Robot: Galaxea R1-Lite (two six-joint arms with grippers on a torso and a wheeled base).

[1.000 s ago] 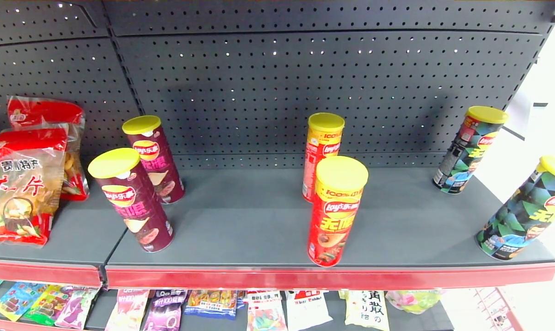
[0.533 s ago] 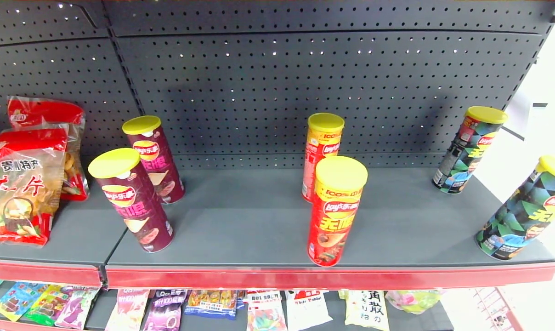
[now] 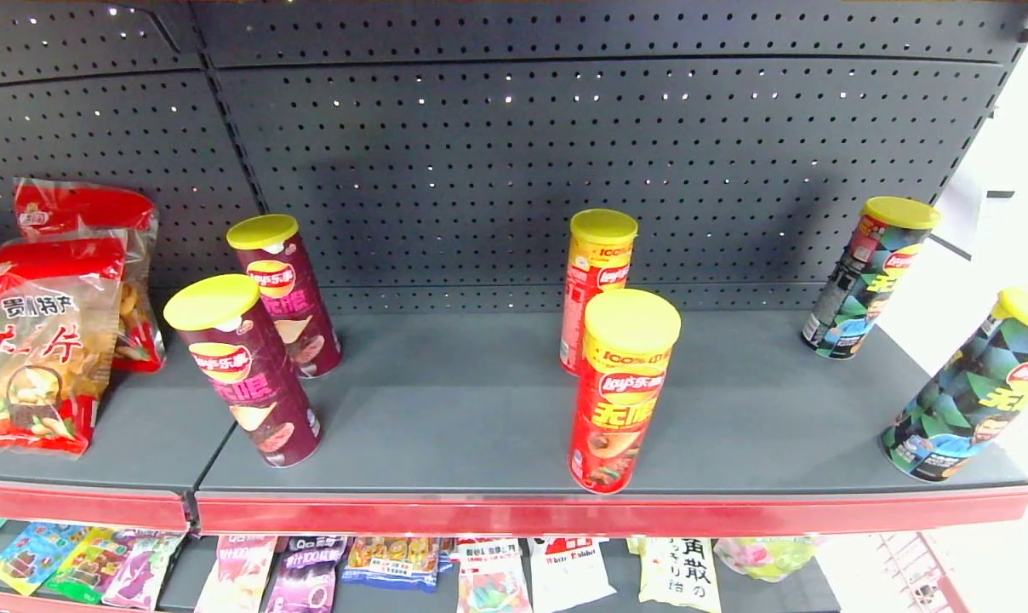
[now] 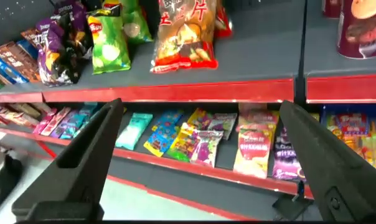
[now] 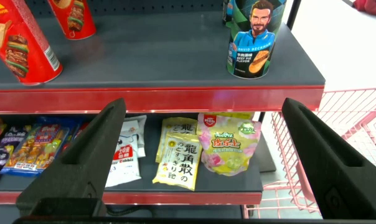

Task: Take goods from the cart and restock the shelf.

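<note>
Left gripper [image 4: 200,106]: fingers spread wide, low in front of the shelving, facing the lower shelf's packets [image 4: 200,140]. Right gripper [image 5: 203,102]: also spread wide, level with the red front lip of the shelf [image 3: 480,409], with the pink wire cart [image 5: 362,106] just off to its right.

I see six chip cans standing upright on the shelf, in three pairs. Each pair has one can near the front edge and one farther back:
- Toward the left, a maroon can [image 3: 246,375] in front and a second maroon can [image 3: 286,294] behind it.
- In the middle, a red can [image 3: 623,392] in front, with a yellow-red can [image 3: 597,281] just behind it.
- On the right, a dark can [image 3: 973,392] at the front corner and another dark can [image 3: 871,277] near the back panel.

Snack bags [image 3: 46,340] stand on the next shelf section to the left.
</note>
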